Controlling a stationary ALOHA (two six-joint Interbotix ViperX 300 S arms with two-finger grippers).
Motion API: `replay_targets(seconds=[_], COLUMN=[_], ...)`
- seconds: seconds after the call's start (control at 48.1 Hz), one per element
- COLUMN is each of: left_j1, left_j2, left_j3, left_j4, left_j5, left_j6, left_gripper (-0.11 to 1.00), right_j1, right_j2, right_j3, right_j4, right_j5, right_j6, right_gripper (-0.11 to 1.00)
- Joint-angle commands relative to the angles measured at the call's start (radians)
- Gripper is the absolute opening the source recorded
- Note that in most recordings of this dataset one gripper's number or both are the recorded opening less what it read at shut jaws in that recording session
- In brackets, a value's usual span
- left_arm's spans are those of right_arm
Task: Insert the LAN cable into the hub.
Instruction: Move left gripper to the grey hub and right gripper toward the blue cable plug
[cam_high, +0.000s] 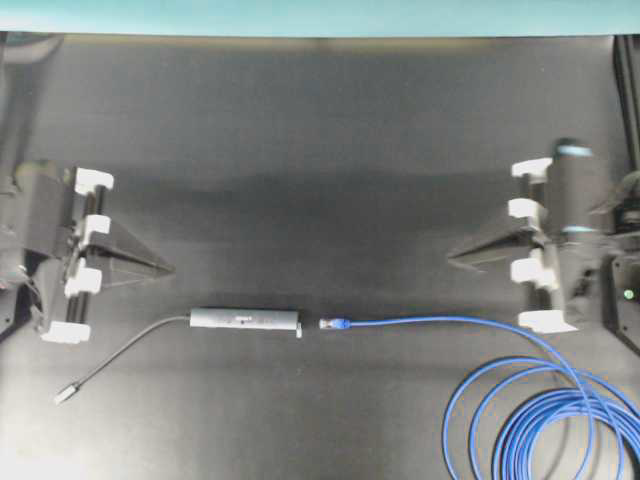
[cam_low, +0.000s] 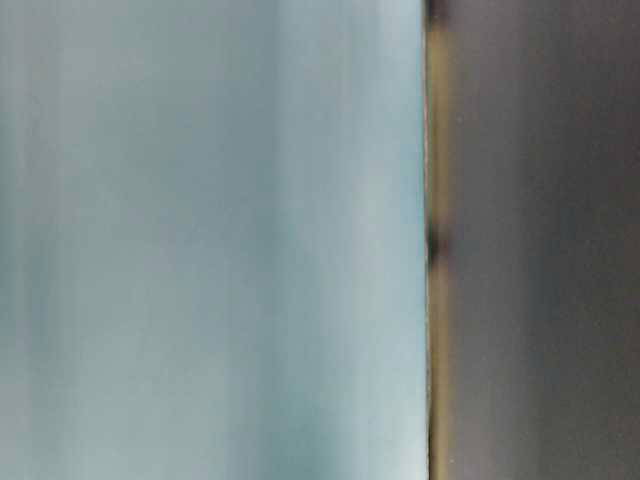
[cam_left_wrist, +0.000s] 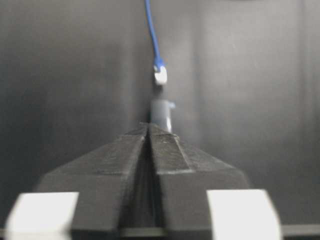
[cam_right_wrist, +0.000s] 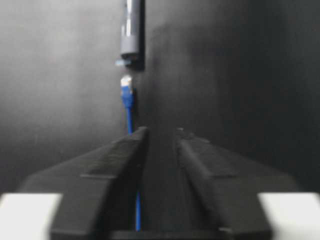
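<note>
LAN cable (cam_high: 520, 400) plug just off hub (cam_high: 245, 318) end, not inserted. Left gripper (cam_left_wrist: 149, 128) jaws together, empty. Right gripper (cam_right_wrist: 161, 134) slightly parted, empty.

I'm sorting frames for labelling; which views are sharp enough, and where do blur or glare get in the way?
Overhead: usable, slightly soft; hub and cable plug readable, pale glare at the bottom-left corner. Table-level: complete blur, nothing identifiable. Left wrist: near pincer sharp, plug and hub beyond it soft. Right wrist: same, everything dim.
</note>
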Motion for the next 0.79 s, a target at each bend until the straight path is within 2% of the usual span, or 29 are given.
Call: replay_targets(seconds=[0.0,0.104,0.187,0.353,0.561,0.769], left_j1=[-0.011,-0.014,-0.012,-0.012,0.023,0.009], left_j2=[0.04,0.107,0.161,0.282,0.449,0.575], left_j3=[0.002,0.034,0.071,0.13,0.127,0.11], left_j4=[0.003,0.003,0.003,0.003,0.003,0.003], left_j5=[-0.041,-0.152,-0.284,-0.52,-0.644,-0.778], left_j6=[-0.029,-0.1,-0.138,-0.156,-0.155,-0.153], left_gripper=[0.32,0.65,0.83,0.77,0.8,0.8], right_j1=[-0.003,-0.003,-0.003,-0.002,-0.002,-0.003], right_j2=[0.035,0.072,0.098,0.137,0.15,0.152], right_j3=[-0.037,-0.049,-0.055,-0.063,-0.063,-0.064], right_j4=[0.002,0.0,-0.002,-0.002,-0.002,0.0], right_j5=[-0.002,-0.005,-0.011,-0.041,-0.078,-0.078], right_j6=[0.005,0.005,0.0,0.003,0.008,0.021], right_gripper=[0.37,0.67,0.82,0.81,0.81,0.81])
